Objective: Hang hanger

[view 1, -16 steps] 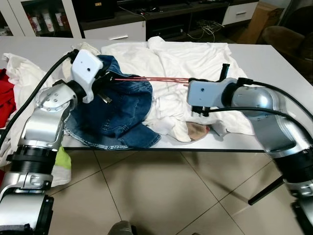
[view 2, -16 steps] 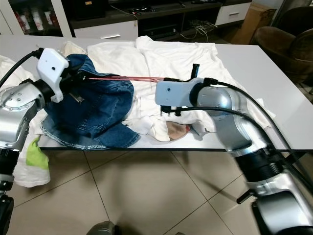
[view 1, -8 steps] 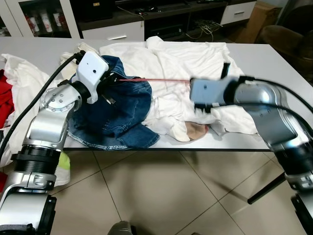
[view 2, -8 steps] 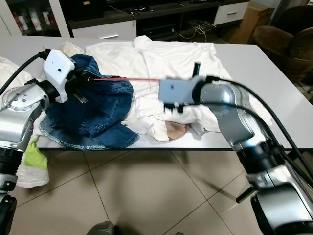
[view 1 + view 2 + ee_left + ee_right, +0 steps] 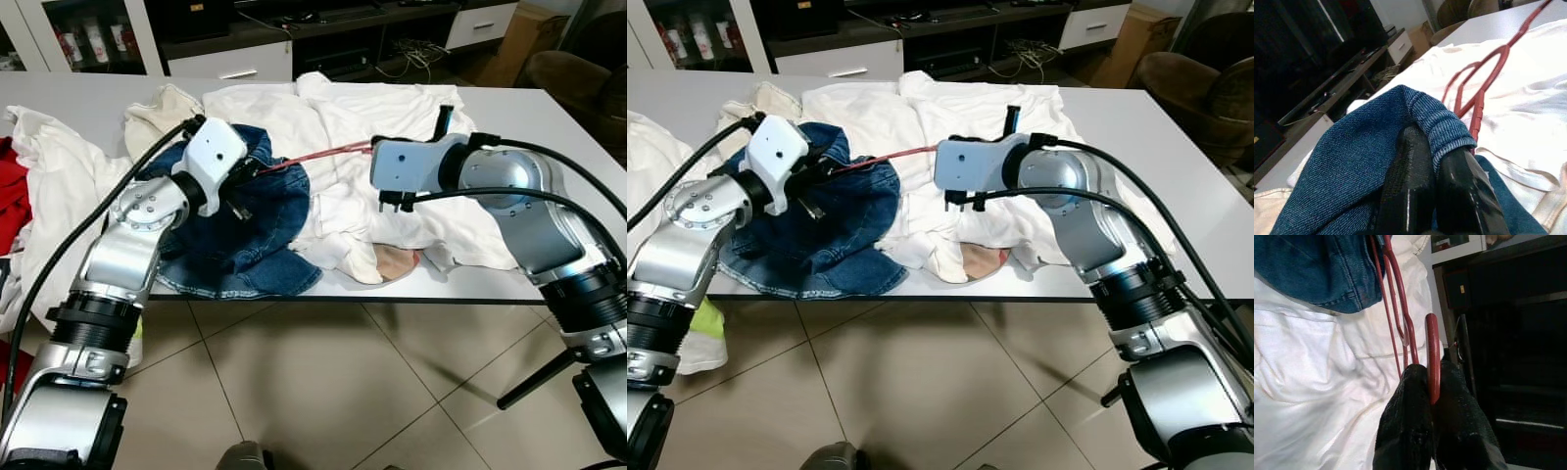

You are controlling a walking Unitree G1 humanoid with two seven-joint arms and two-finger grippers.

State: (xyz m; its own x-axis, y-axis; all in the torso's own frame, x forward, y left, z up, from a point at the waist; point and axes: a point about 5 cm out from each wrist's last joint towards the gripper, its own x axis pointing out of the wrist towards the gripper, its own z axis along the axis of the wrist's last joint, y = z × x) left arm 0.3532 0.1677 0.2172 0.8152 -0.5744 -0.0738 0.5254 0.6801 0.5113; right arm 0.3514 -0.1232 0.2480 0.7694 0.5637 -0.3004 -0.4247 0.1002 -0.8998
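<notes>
Two hands: right hand (image 5: pixel 1431 396) pinches hanger (image 5: pixel 1400 318) hook; left hand (image 5: pixel 1437 161) grips denim (image 5: pixel 1352 161).

The wide grey table (image 5: pixel 549 117) stands before the robot, and behind it is the dark TV cabinet (image 5: pixel 323 29). On the table, the crumpled blue denim garment (image 5: pixel 245 230) lies to the left and the heap of white cloth (image 5: pixel 362 127) to the right, touching it. The thin red wire hanger (image 5: pixel 318 154) stretches across between them, from the left gripper (image 5: pixel 1435 181) at the denim to the right gripper (image 5: pixel 1432 404) over the white heap. A brown armchair (image 5: pixel 578 73) stands at the far right.
</notes>
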